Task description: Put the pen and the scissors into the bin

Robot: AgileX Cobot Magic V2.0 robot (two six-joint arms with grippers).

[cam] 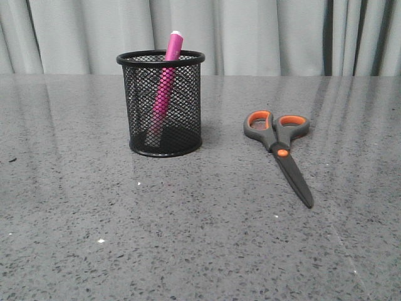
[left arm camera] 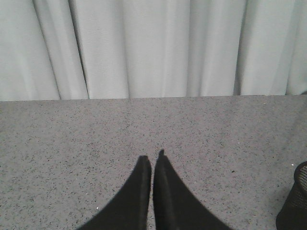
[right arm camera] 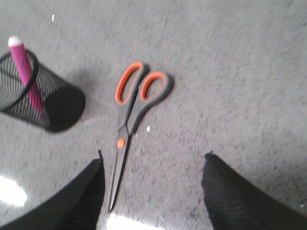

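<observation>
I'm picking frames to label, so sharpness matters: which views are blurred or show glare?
Front view: sharp, with soft reflections on the table. Left wrist view: clear, evenly lit. Right wrist view: motion-blurred, the scissors and bin soft-edged, bright glare patches on the table near the right tool.

No text, label, brand, number or sign can be read in any view. The pen (cam: 166,81) stands in the bin (cam: 161,103), and the wire mesh covers most of its barrel, so no lettering on it can be made out; in the right wrist view it is too blurred to tell. The scissors (cam: 279,150) show only an orange dot at the pivot, with no marking on handles or blades.
</observation>
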